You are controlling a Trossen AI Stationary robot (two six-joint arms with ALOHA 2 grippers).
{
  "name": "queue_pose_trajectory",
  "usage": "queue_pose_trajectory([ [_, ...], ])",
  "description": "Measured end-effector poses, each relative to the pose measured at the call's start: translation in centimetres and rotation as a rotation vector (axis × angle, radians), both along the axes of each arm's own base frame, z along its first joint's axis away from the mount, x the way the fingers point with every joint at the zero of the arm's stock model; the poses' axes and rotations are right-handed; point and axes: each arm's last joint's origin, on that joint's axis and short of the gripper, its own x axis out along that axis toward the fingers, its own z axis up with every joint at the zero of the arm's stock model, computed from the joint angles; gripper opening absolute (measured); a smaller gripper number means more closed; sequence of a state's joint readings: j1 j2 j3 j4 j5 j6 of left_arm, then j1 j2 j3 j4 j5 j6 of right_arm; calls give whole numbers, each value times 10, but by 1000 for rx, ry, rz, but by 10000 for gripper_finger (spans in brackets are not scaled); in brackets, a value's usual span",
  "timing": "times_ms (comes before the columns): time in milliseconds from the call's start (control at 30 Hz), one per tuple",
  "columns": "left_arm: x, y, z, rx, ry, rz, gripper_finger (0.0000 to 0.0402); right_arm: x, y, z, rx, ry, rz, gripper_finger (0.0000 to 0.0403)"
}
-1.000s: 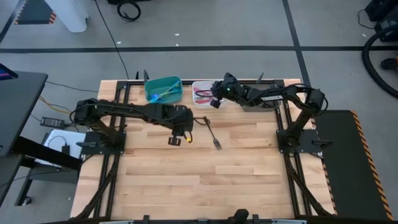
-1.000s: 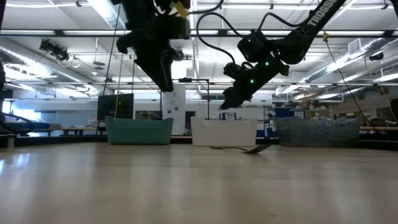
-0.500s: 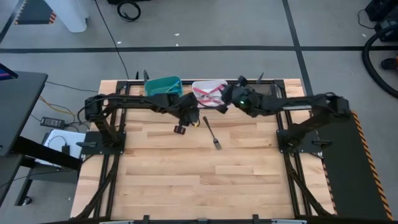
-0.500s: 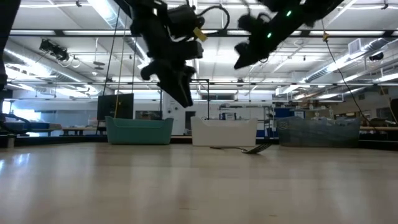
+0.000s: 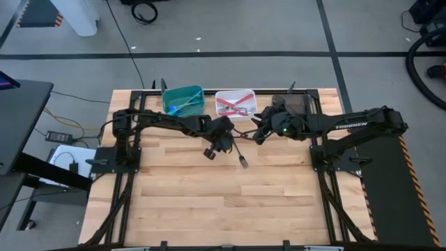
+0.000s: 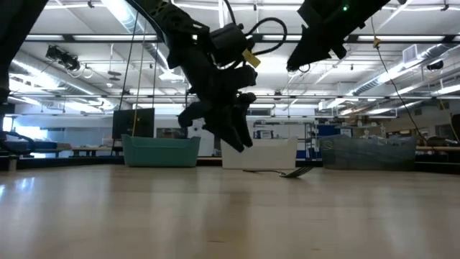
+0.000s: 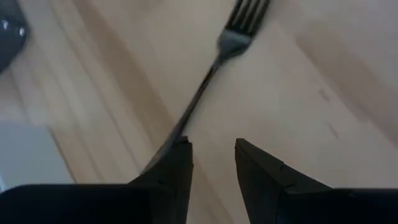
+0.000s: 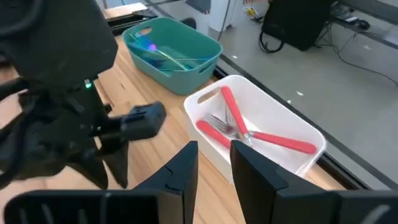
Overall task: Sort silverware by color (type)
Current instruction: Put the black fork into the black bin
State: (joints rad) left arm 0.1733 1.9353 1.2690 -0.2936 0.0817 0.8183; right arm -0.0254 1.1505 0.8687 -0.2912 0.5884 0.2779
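Floor: we see grey concrete floor (image 5: 230, 28) with dark tape lines | Table: light wooden table (image 5: 230, 202) | Ceiling: long bright ceiling lights (image 6: 108, 11) and beams | Far back: we see shelves and benches (image 6: 72, 150) | Left side: dark desk (image 5: 17, 118) with cables

A large open lab or workshop hall: long ceiling light strips (image 6: 65, 32), rows of benches and equipment (image 6: 374, 147) behind the wooden worktop (image 5: 230, 195), grey concrete floor (image 5: 230, 28) with loose cables (image 5: 144, 10).
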Motion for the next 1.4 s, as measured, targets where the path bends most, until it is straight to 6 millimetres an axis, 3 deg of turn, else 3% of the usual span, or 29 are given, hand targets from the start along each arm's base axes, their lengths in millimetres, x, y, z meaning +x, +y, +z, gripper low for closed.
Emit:
queue_pose_trajectory([
  [300,16,-11,10,34,-183,-39,121,12,2,-8,13,-3,17,103],
  [700,21,-12,-10,59,-144,-87,121,17,3,-10,18,-14,24,103],
  [1000,24,-12,-10,59,-177,-81,119,18,3,-10,23,-24,33,103],
  [1400,44,-7,-29,32,-109,-60,94,18,3,-10,26,-28,40,103],
])
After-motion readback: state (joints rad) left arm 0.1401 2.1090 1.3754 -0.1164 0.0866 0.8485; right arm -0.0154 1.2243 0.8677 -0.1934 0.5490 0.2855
